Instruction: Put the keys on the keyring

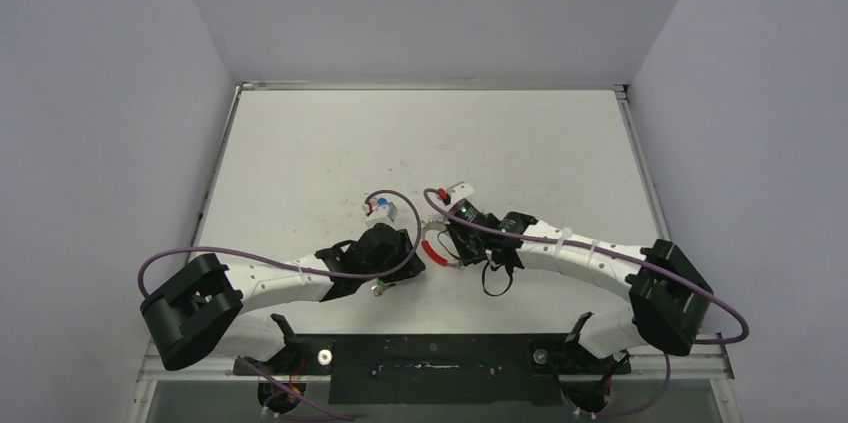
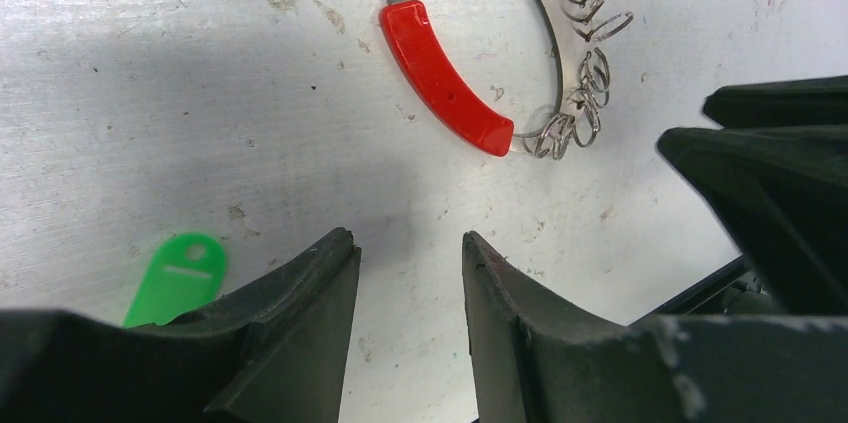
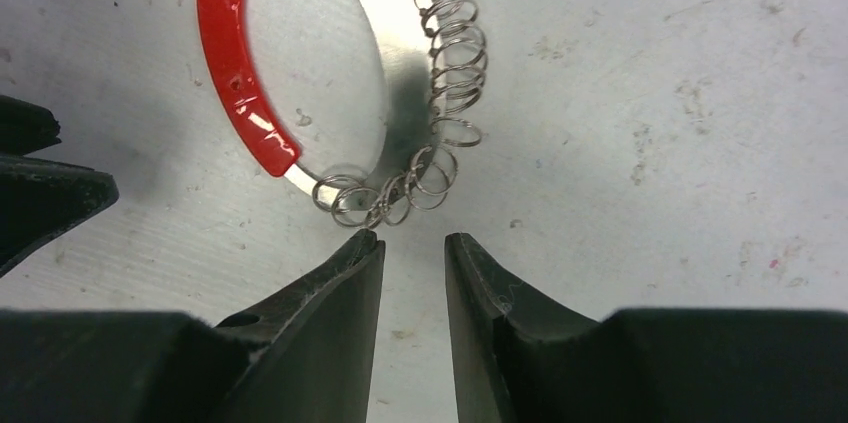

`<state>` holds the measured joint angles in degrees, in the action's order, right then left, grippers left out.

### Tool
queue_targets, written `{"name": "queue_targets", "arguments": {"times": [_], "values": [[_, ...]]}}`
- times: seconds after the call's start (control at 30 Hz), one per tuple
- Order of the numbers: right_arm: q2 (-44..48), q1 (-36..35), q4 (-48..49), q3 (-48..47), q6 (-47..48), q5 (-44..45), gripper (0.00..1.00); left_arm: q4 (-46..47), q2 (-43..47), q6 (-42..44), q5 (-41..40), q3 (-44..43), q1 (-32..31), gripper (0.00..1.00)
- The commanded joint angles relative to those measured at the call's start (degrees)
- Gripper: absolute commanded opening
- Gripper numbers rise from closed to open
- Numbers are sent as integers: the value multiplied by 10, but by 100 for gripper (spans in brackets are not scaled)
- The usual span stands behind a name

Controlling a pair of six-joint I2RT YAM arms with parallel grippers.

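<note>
The keyring [image 2: 553, 38] lies flat on the white table, a thin band with a red sleeve [image 2: 440, 78] and a silvery wire coil [image 2: 585, 93]. It also shows in the right wrist view [image 3: 455, 53] and the top view [image 1: 437, 246]. My left gripper [image 2: 405, 235] is open and empty, just short of the red sleeve. The green key [image 2: 180, 278] lies left of its left finger, partly hidden. My right gripper [image 3: 412, 235] is open with a narrow gap, its tips right at the coil's end. A small blue spot [image 1: 381, 203] may be the blue key; I cannot tell.
The two grippers [image 1: 405, 268] [image 1: 447, 243] face each other closely across the ring at the table's middle front. The right gripper's black body [image 2: 770, 193] fills the right of the left wrist view. Purple cables [image 1: 400, 203] loop over both wrists. Grey walls bound the table.
</note>
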<state>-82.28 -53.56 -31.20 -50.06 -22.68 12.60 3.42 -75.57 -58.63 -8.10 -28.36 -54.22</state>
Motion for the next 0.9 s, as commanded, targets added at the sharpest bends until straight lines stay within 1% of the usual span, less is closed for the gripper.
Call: {"name": "queue_targets", "arguments": {"times": [0.0, 0.1, 0.23, 0.3, 0.43, 0.47, 0.5, 0.6, 0.63, 0.7, 0.87], "values": [[43, 37, 11, 17, 16, -2, 33, 4, 2, 10, 2, -19, 4, 41], [54, 57, 19, 29, 27, -34, 38, 5, 2, 10, 5, -20, 4, 41], [50, 58, 27, 39, 32, -51, 46, 5, 3, 10, 6, -20, 4, 41], [38, 58, 33, 39, 27, -60, 48, 5, 3, 10, 6, -21, 4, 41], [13, 60, 54, 41, 18, -76, 48, 4, 1, 11, 6, -24, 4, 41], [8, 63, 61, 41, 16, -80, 50, 3, 1, 12, 5, -26, 5, 41], [4, 71, 68, 42, 14, -87, 54, 0, 0, 14, 3, -28, 6, 41], [-9, 104, 102, 50, 12, -129, 65, -31, -6, 17, -6, -46, 12, 41], [-15, 115, 115, 51, 12, -150, 67, -53, -9, 20, -9, -53, 14, 41], [-29, 132, 132, 48, 15, -164, 72, -80, -11, 26, -15, -65, 18, 41], [-89, 151, 156, 9, 25, -218, 74, -105, -2, 22, -33, -68, 22, 40]]}}
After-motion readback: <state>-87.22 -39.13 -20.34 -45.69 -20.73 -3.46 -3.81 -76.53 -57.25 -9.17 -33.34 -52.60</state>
